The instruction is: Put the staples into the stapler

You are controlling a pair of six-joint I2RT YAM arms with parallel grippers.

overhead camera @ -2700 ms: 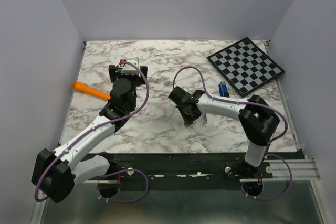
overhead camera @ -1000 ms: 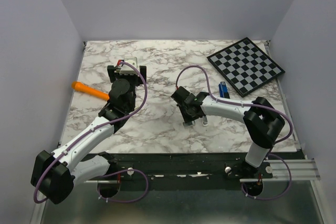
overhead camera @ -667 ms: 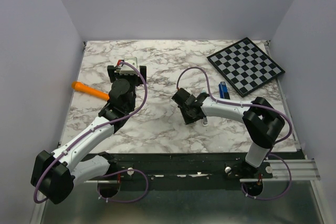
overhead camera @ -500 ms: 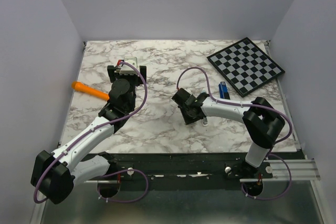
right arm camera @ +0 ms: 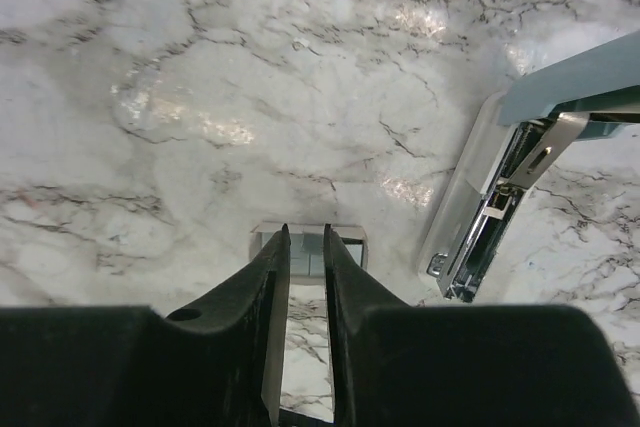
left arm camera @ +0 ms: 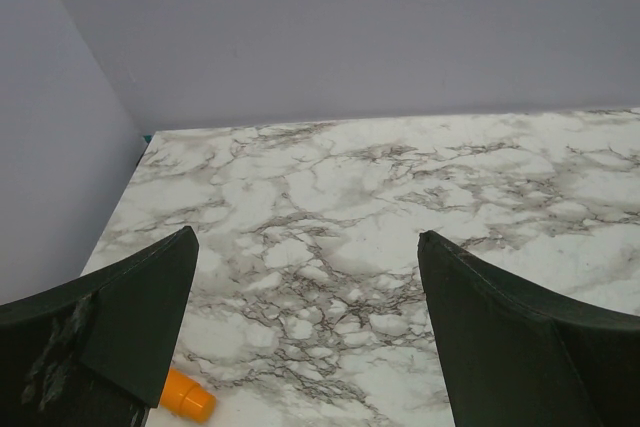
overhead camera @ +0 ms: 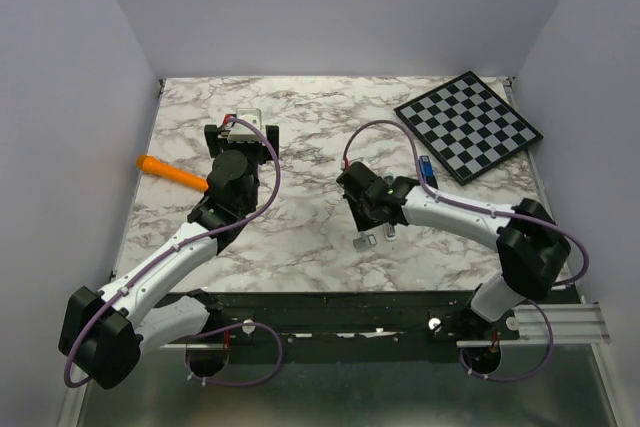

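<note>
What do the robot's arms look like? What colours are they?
The left arm and the right arm are made of smooth white tubes joined by chunky black joints. A thin purple cable loops along each one. The left gripper has fat, dark, wedge-shaped fingers. The right gripper has slimmer dark ones with pale inner edges.

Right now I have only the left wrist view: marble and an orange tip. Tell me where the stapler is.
Observer: The slim light-blue stapler lies open by the right arm, silvery metal channel exposed.
Operator: Report the staples.
Observer: A tiny silvery rectangular staple block lies on the marble beside that channel, not in it.
Operator: Report the right pincer.
Observer: The right pincer stands over that block, jaws nearly together; a grip is unclear.
</note>
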